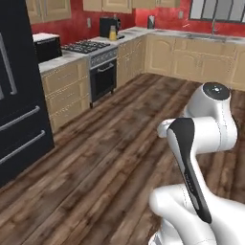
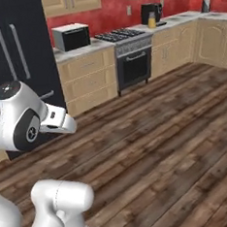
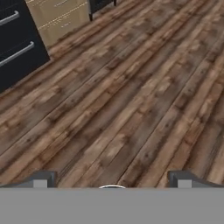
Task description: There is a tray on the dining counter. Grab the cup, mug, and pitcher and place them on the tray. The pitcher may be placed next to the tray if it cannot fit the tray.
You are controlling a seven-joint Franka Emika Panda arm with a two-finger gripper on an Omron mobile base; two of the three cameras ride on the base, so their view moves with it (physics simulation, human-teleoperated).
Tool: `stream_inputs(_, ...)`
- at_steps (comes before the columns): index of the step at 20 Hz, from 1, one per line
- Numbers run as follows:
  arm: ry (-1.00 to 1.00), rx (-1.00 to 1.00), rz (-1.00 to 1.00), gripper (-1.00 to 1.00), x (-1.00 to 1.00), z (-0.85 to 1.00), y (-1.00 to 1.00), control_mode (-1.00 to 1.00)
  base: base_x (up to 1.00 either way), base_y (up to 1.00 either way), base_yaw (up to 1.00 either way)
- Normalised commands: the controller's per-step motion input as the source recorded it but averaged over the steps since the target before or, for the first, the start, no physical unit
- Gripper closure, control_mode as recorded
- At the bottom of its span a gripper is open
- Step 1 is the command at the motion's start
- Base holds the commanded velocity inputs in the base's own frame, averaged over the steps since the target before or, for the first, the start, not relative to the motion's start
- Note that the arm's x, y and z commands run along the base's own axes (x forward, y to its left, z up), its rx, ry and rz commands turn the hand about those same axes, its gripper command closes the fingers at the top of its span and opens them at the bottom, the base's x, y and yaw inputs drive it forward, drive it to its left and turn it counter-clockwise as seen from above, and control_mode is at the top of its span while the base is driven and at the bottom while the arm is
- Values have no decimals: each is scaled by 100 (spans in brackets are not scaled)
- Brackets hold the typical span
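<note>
The arm [image 1: 201, 158] is folded up close to the base in both base views, over bare wood floor [image 3: 131, 96]. Hand view looks down at the floorboards; the fingers [image 3: 112, 179] show as two dark tips at the bottom, set wide apart w/ nothing btwn them, so open and empty. The pitcher [image 1: 113, 33] sits far back on the kitchen worktop [image 1: 60, 60], just beside a black coffee machine [image 1: 108, 25] and to the right of the stove [image 1: 88, 47]; it reads as a small orange shape w/ a tan top, too small for more detail. Right base view has the same pitcher [image 2: 151, 20] next to the machine [image 2: 149, 12], right of the stove [image 2: 123, 34], plus a microwave [image 2: 71, 36] seen whole on the worktop left of the stove; left base view catches that microwave [image 1: 48, 47] only partly, behind the black fridge [image 1: 19, 91]. Left base view also shows a window [image 1: 217, 9] and a sink tap [image 1: 214, 28] along the back run of cabinets, which the right base view cuts off. Hand view adds the fridge's lower drawers [image 3: 19, 39] and a bit of tan cabinet [image 3: 61, 17] at its top edge. Fridge [image 2: 20, 60] stands right behind the arm's elbow [image 2: 24, 123] in the right base view.
</note>
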Motion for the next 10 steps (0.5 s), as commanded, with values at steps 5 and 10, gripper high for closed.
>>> stream_inputs(5, 0, 0, 0, -100, 0, 0, 0, 100, 100, 45, -44)
stream_inputs(10, 0, 0, 0, -100, 0, 0, 0, 100, 100, 30, -50)
